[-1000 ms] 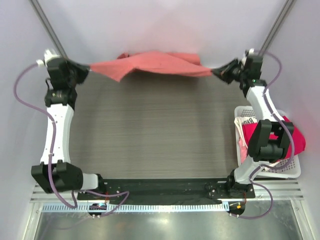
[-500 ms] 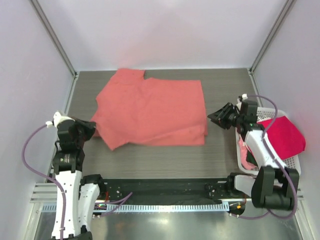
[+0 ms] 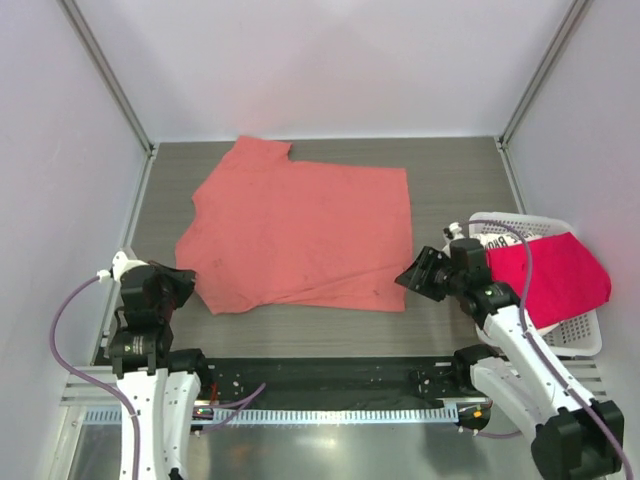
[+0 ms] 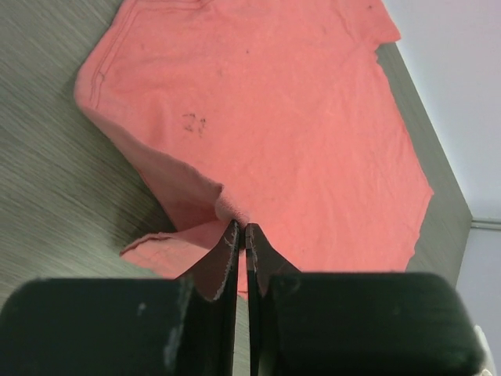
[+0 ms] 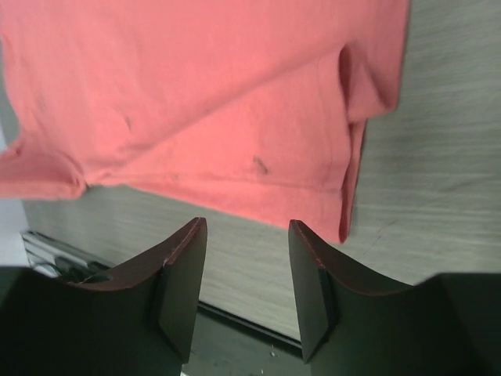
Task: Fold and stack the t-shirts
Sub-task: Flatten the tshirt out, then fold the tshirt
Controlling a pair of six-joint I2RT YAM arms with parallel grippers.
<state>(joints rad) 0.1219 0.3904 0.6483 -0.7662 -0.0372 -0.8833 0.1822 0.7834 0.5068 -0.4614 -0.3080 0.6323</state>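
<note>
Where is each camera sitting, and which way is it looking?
Top external: above and behind, looking down at the table; left arm and right arm show.
Left wrist: looks forward past the shut left gripper pinching the salmon shirt.
Right wrist: looks down through the open right gripper at that shirt.
All views share the shirt.

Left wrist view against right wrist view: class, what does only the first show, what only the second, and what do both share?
Only the left wrist view: the left claw shut, pinching a raised fold at the salmon shirt's edge. Only the right wrist view: the right claw open and empty, beside the shirt's corner, and the dark rail along the table's near edge. Both: the salmon shirt lying spread on the grey wood-grain table.
</note>
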